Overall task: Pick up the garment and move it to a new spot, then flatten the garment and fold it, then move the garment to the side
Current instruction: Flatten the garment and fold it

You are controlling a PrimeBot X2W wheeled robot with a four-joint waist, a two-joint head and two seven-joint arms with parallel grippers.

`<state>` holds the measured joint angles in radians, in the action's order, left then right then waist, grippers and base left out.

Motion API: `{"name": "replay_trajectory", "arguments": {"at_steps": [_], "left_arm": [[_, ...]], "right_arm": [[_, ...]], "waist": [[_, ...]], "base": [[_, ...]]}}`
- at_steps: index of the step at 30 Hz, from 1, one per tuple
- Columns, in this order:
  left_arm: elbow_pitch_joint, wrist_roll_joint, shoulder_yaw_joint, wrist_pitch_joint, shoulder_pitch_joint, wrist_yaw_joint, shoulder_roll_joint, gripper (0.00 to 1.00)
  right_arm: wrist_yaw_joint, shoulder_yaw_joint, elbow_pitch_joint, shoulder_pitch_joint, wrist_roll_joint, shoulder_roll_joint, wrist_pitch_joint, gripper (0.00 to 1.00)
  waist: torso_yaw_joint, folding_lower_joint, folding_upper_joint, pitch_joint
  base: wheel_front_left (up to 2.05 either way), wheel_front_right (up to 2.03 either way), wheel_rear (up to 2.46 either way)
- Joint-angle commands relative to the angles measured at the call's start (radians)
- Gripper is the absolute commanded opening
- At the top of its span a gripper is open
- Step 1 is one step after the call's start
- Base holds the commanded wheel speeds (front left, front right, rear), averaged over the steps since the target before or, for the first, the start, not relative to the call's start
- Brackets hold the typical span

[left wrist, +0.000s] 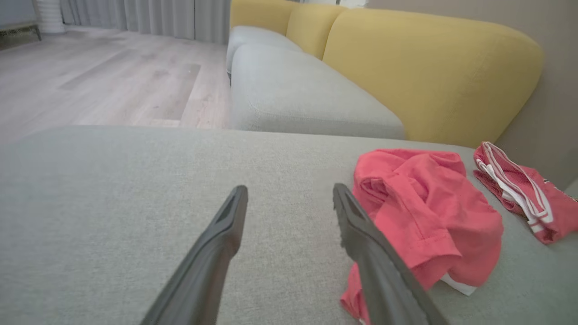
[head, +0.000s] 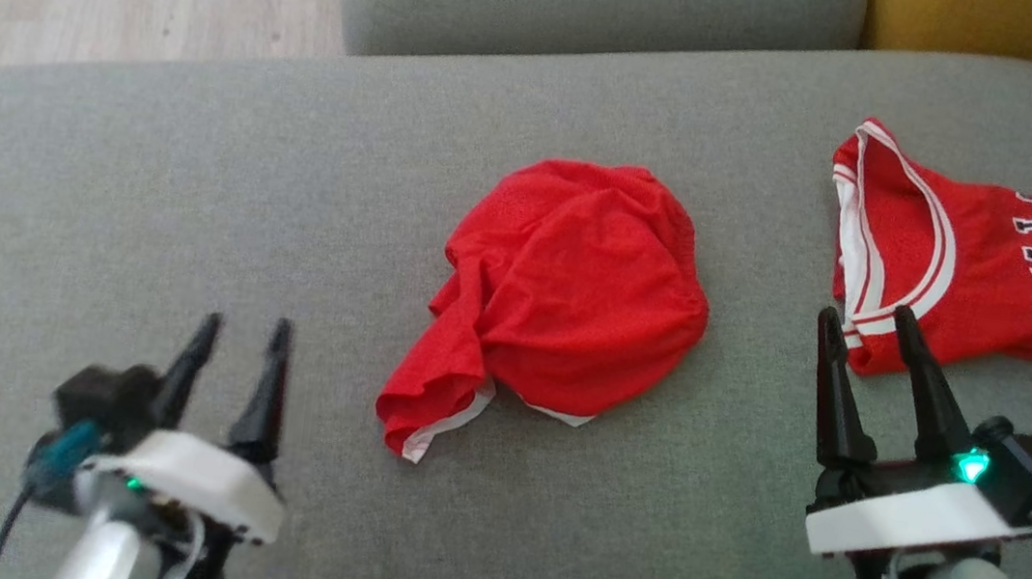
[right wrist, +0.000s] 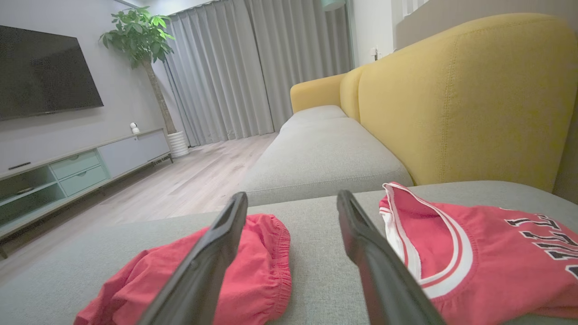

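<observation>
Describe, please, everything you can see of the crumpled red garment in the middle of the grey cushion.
The red garment is thin, mesh-like fabric, bunched into a rounded heap with a gathered, elastic-looking edge and folds trailing toward the robot's near left. White trim peeks out at its near edge. It lies in the middle of the grey cushion, not yet flattened, touching only the cushion, clear of the lettered jersey on its right.

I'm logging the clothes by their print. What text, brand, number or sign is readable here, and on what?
"BULL": black white-edged letters lying sideways on the folded red jersey; first letter blurred, end of word cannot be told.
On the crumpled red garment: no text seen.
</observation>
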<state>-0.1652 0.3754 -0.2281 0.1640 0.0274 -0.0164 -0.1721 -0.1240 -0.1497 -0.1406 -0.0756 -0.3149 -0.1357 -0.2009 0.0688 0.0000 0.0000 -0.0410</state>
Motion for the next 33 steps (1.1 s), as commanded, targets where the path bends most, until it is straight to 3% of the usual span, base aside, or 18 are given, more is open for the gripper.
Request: {"name": "replay_trajectory", "arguments": {"at_steps": [1, 5, 11, 17, 23, 24, 25, 26, 27, 33], "left_arm": [[0.037, 0.004, 0.007, -0.033, 0.075, 0.012, -0.001, 1.0], [0.046, 0.012, -0.08, -0.143, 0.115, 0.076, 0.002, 1.0], [0.048, 0.028, -0.158, -0.279, 0.144, 0.104, 0.008, 1.0], [-0.033, 0.003, -0.2, -0.434, 0.197, 0.076, 0.001, 1.0], [-0.108, -0.036, -0.21, -0.46, 0.257, 0.043, -0.004, 1.0], [-0.117, -0.041, -0.206, -0.45, 0.263, 0.035, -0.006, 0.95], [-0.12, -0.047, -0.203, -0.434, 0.267, 0.031, -0.009, 0.47], [-0.118, -0.039, -0.194, -0.417, 0.268, 0.029, -0.007, 0.1], [-0.114, -0.027, -0.184, -0.404, 0.267, 0.03, -0.005, 0.0], [-0.052, 0.077, -0.09, -0.359, 0.253, 0.055, -0.03, 0.0]], "right_arm": [[-0.007, -0.022, 0.042, -0.066, 0.007, -0.007, -0.001, 1.0], [-0.007, -0.028, 0.04, -0.082, 0.007, -0.006, -0.003, 1.0], [-0.007, -0.031, 0.038, -0.096, 0.005, -0.005, -0.006, 1.0], [-0.007, -0.047, 0.029, -0.113, 0.001, 0.002, -0.011, 1.0], [-0.007, -0.06, 0.015, -0.126, -0.005, 0.009, -0.018, 1.0], [-0.007, -0.061, 0.013, -0.126, -0.005, 0.009, -0.019, 1.0], [-0.007, -0.061, 0.011, -0.126, -0.006, 0.009, -0.02, 1.0], [-0.007, -0.061, 0.009, -0.126, -0.006, 0.009, -0.022, 1.0], [-0.007, -0.059, 0.008, -0.125, -0.007, 0.008, -0.023, 1.0], [-0.007, -0.05, 0.002, -0.122, -0.007, 0.007, -0.028, 1.0]], "waist": [[0.006, 0.0, 0.0, -0.017], [0.019, 0.0, 0.0, -0.025], [0.035, 0.0, 0.0, -0.038], [0.059, 0.0, 0.0, -0.058], [0.083, 0.0, 0.0, -0.071], [0.086, 0.0, 0.0, -0.071], [0.088, 0.0, 0.0, -0.071], [0.089, 0.0, 0.0, -0.071], [0.09, 0.0, 0.0, -0.071], [0.083, 0.0, 0.0, -0.066]], "base": [[0.0, 0.0, 0.0], [0.0, 0.0, 0.0], [0.0, 0.0, 0.0], [0.0, 0.0, 0.0], [0.0, 0.0, 0.0], [0.0, 0.0, 0.0], [0.0, 0.0, 0.0], [0.0, 0.0, 0.0], [0.0, 0.0, 0.0], [0.0, 0.0, 0.0]]}}
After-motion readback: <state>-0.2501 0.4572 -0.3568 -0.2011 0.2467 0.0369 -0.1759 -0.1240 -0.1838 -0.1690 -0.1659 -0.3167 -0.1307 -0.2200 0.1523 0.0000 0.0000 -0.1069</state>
